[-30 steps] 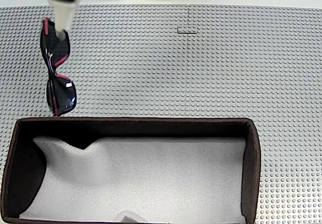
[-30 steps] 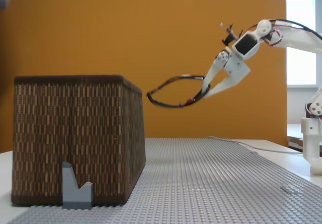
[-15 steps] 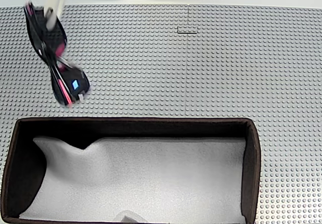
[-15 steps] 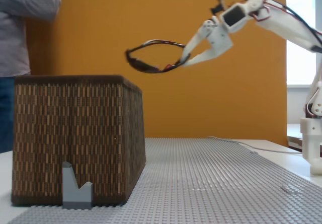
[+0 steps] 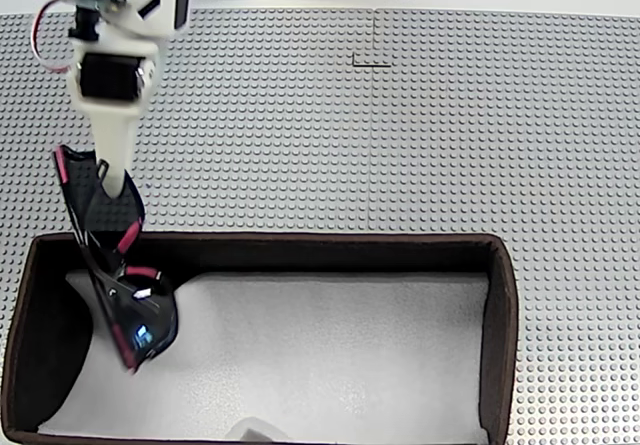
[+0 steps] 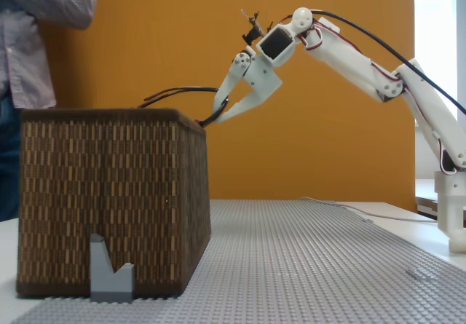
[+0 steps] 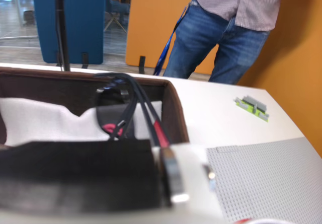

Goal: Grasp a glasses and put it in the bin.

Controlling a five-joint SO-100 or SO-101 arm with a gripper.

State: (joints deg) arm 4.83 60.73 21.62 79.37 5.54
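Note:
The black sunglasses (image 5: 130, 310) with pink-red arm accents hang tilted from my gripper (image 5: 108, 183), which is shut on the frame at one lens. In the top-down fixed view only their front lens is over the foam lining (image 5: 320, 355) at the left end of the dark brown bin (image 5: 500, 335). From the side, my gripper (image 6: 216, 116) is level with the woven bin's (image 6: 109, 200) top edge, and the sunglasses' arms (image 6: 175, 91) reach out above the rim. In the wrist view, the sunglasses (image 7: 126, 100) dangle inside the bin's corner (image 7: 173, 103).
A grey studded baseplate (image 5: 400, 115) covers the table behind and to the right of the bin. A grey block (image 6: 109, 273) stands against the bin's outer wall. A person (image 6: 40, 54) in a striped shirt and jeans stands beyond the bin. A small green piece (image 7: 251, 106) lies on the white table.
The arm has swung forward, carrying the sunglasses from above the baseplate behind the bin to over the bin's left end, with only the front lens now inside its outline.

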